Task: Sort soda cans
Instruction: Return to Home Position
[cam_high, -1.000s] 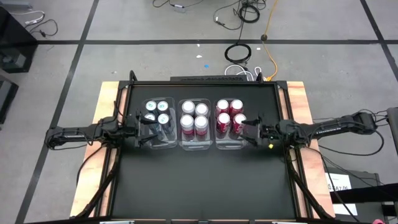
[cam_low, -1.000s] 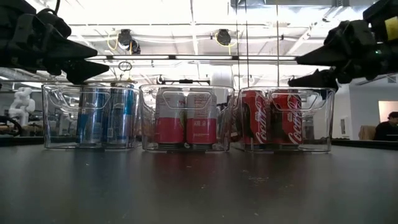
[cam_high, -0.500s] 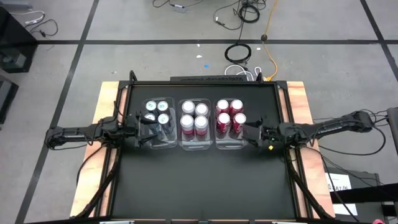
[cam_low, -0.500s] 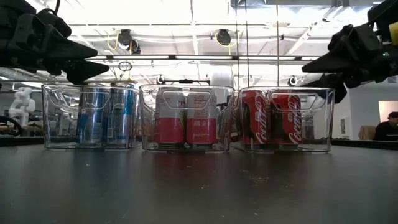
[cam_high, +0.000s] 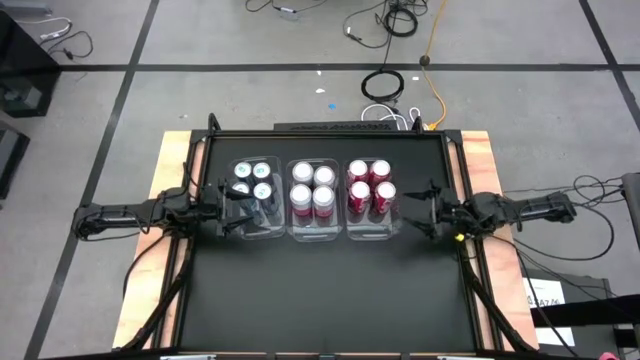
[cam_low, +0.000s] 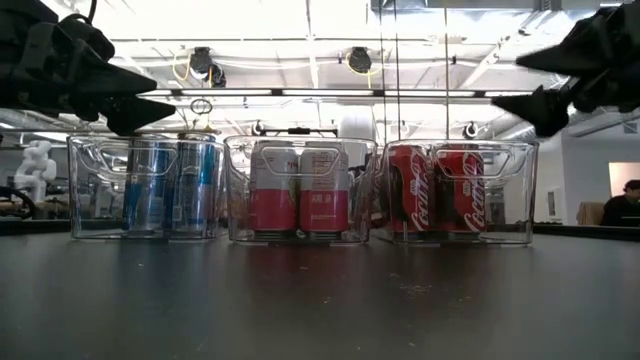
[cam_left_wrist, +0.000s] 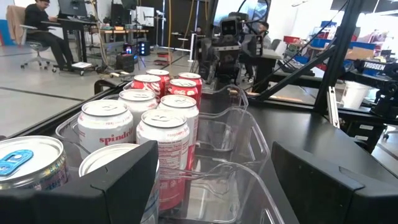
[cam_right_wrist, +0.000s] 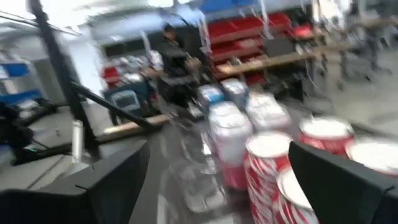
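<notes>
Side by side on the far half of the black table (cam_high: 320, 290) stand three clear containers: the left bin (cam_high: 255, 237) holds the teal-blue cans (cam_high: 252, 180), the middle bin (cam_high: 313, 239) the pink-and-white cans (cam_high: 313, 187), the right bin (cam_high: 370, 237) the red cans (cam_high: 368, 185), all upright. No can stands loose, so sorting looks done. The left gripper (cam_high: 243, 212) hangs over the left bin's near-left part, fingers spread and empty. The right gripper (cam_high: 412, 211), likewise spread and empty, is just right of the right bin, above its rim. The red cans lie to its left, so backing off rightward should clear the wall
</notes>
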